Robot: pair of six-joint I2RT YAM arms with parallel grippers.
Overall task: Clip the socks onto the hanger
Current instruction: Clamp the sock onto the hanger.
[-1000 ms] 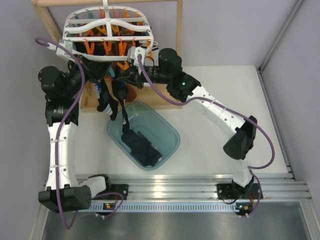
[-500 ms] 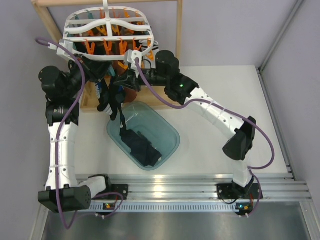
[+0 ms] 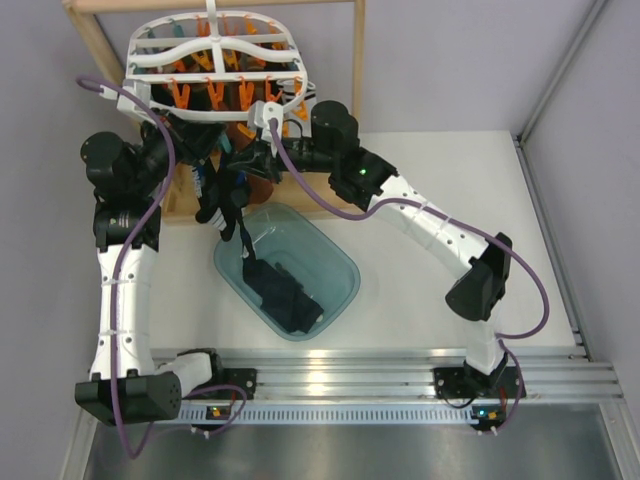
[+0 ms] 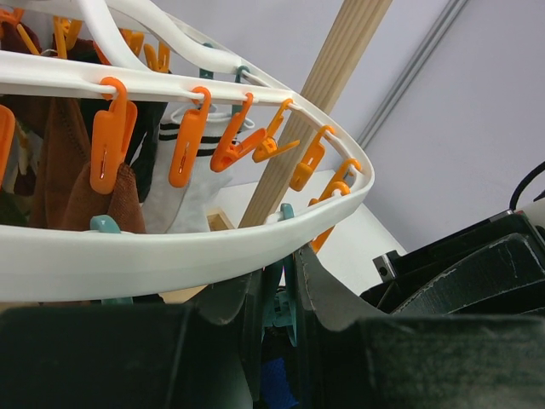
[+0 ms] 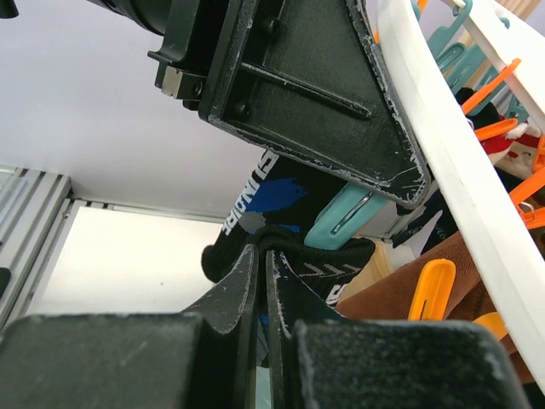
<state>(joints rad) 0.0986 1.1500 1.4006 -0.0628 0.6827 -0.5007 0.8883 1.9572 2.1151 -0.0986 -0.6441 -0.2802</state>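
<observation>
Task midway, I'd say: a brown sock (image 4: pixel 68 179) is clipped on the white plastic lattice hanger (image 3: pixel 215 45), while a pile of dark knit socks (image 3: pixel 285 298) waits in the teal plastic bin (image 3: pixel 345 285) on the counter (image 3: pixel 450 170). Both arms reach up under the hanger's near rim. Left end effector (image 4: pixel 277 285) is nearly closed, squeezing a teal plastic clip (image 4: pixel 278 311). Right end effector (image 5: pixel 262 256) is pinched tight on a black sock with blue print (image 5: pixel 277 200), its edge just below that clip, not yet clipped.

Open table (image 3: pixel 450 175) right of crowded hanger (image 3: pixel 215 62)
</observation>
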